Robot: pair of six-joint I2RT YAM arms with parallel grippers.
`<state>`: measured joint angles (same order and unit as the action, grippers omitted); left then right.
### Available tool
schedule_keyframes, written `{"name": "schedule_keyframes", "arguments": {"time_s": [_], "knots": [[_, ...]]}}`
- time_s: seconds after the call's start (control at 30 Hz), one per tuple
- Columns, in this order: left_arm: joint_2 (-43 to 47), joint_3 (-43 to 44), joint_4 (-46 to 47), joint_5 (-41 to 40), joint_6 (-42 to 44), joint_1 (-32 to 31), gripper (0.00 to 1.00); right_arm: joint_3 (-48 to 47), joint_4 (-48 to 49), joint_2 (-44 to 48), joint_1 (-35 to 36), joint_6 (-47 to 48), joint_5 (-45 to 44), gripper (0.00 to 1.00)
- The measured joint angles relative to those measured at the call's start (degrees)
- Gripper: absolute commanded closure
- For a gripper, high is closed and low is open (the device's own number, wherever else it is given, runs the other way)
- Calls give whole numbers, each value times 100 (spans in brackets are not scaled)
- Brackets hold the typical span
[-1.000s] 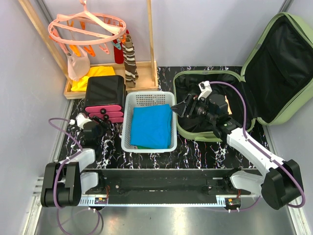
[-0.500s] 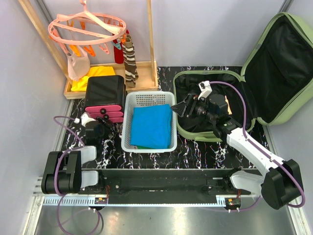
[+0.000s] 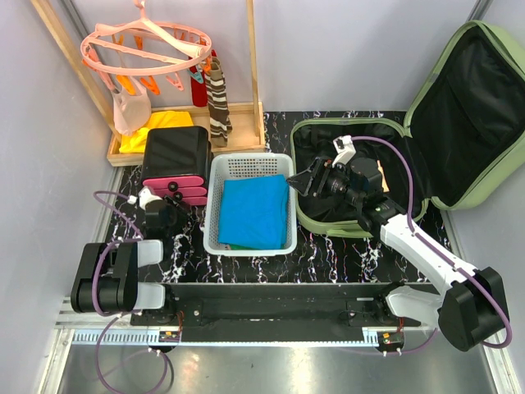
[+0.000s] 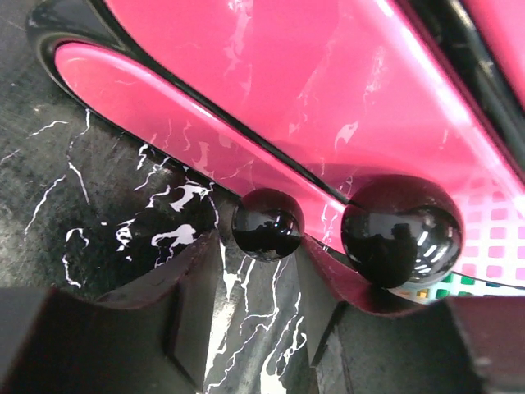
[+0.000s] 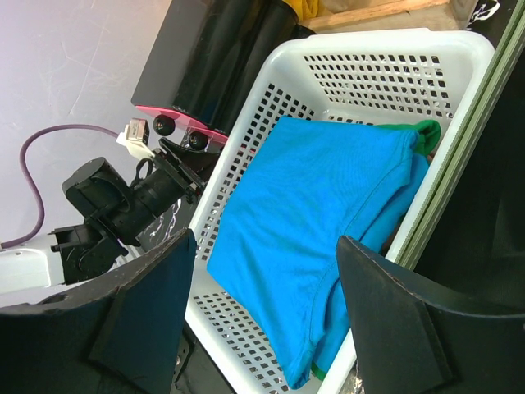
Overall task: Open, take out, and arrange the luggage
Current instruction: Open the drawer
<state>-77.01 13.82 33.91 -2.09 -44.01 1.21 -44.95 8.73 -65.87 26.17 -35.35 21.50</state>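
Far left, at the back, a wooden rack (image 3: 253, 74) carries a pink peg hanger (image 3: 148, 43), with a yellow cloth (image 3: 156, 127) folded on its base. In front stands a black case (image 3: 175, 149) with pink drawers. The left gripper (image 3: 170, 207) is right up against the lowest drawer. Its fingers sit on either side of a small black knob (image 4: 267, 223), with a sliver of worktop (image 3: 328, 254) showing on one side, so I'd say they are not clamped on it yet.

Next along, a white basket (image 3: 246, 158) holds a folded blue garment (image 3: 254, 212) with a green edge peeping out under it.

The right gripper (image 3: 303, 184) hangs over the middle of the left edge of the luggage (image 3: 463, 107), fingers spread wide with nothing between them.

The luggage lies on the right of the worktop. Its base is flat and its lid is thrown back against the wall, black lining showing. Opening looks done. Emptying seems well on, though the arm hides part of the base and something tan shows beneath it. I'd guess the sorting and putting away is what remains.
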Motion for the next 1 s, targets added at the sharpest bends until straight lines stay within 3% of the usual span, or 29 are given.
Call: {"name": "schedule_keyframes", "arguments": {"time_s": [0.3,0.47,0.8,1.0], "knots": [[-192,37,160,79,-4,-35,63,0,0,0,0,2,-2,21],[-192,35,184,70,-46,-42,71,0,0,-22,0,4,-2,21],[-181,-44,310,9,-105,-48,97,0,-2,-83,0,7,-4,21],[63,-337,474,-50,-291,-37,98,0,-2,-83,0,7,-9,21]]}}
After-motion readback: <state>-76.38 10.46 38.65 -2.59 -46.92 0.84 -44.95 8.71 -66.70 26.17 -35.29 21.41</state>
